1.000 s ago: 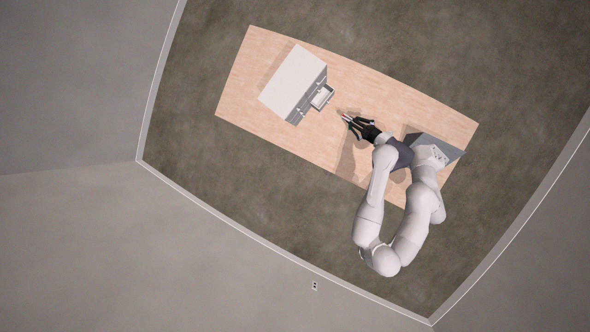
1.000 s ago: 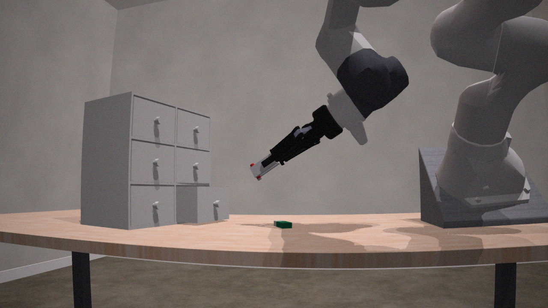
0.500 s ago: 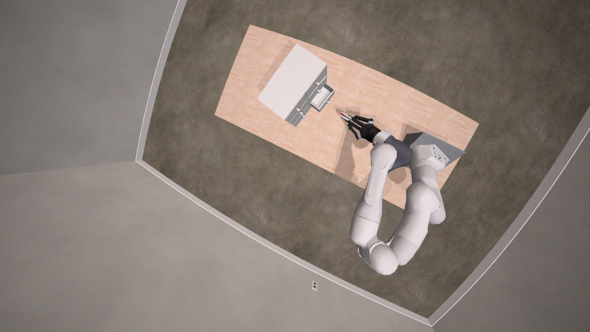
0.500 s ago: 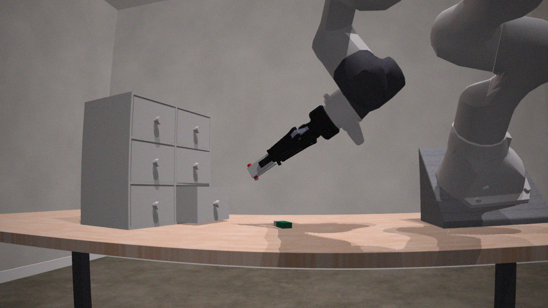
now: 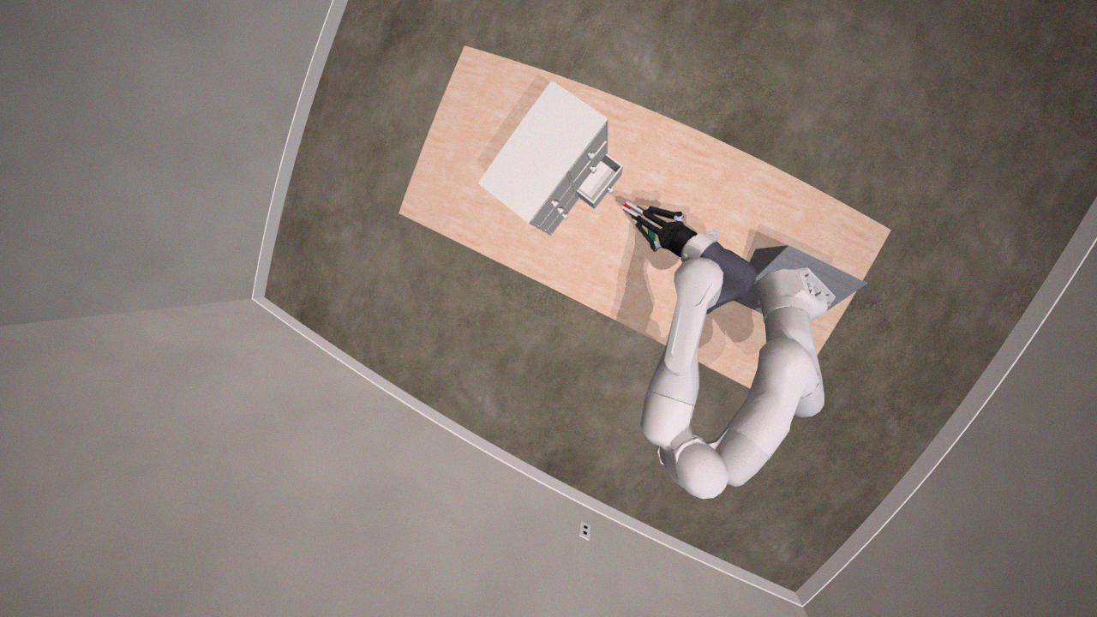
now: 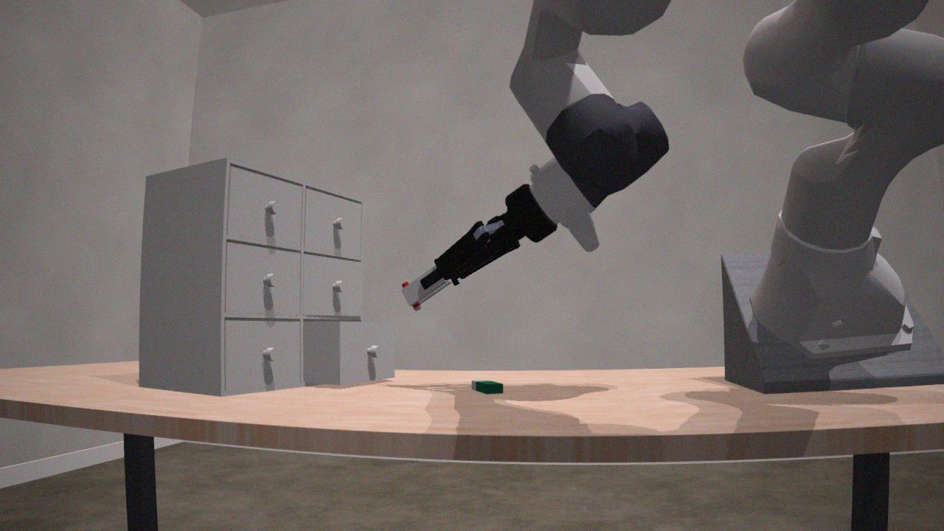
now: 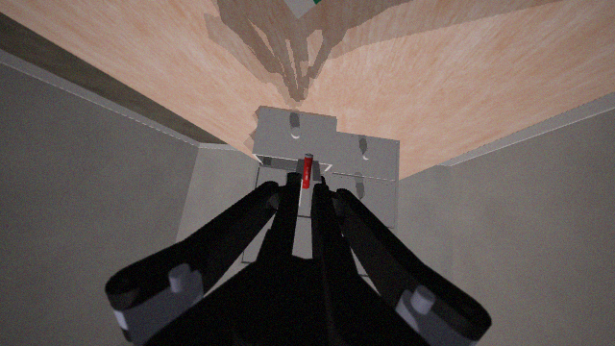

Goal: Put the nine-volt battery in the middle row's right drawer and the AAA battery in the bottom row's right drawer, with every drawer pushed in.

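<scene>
The red AAA battery (image 7: 307, 171) is gripped in the tool (image 5: 629, 209) (image 6: 410, 296) (image 7: 307, 169), tilted, in front of the chest (image 5: 543, 152) (image 6: 183, 277) (image 7: 367, 160). The green nine-volt battery (image 5: 651, 236) (image 6: 487, 386) lies on the desk (image 5: 452, 146) (image 6: 594, 419) (image 7: 456, 72) before the chest, whose bottom right drawer (image 5: 599, 182) (image 6: 363, 360) (image 7: 279, 130) stands out.

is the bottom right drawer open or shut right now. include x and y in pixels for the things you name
Open: the bottom right drawer (image 5: 600, 200) (image 6: 366, 369) (image 7: 312, 129) juts out past the chest's other fronts, and the top view shows its inside.
</scene>
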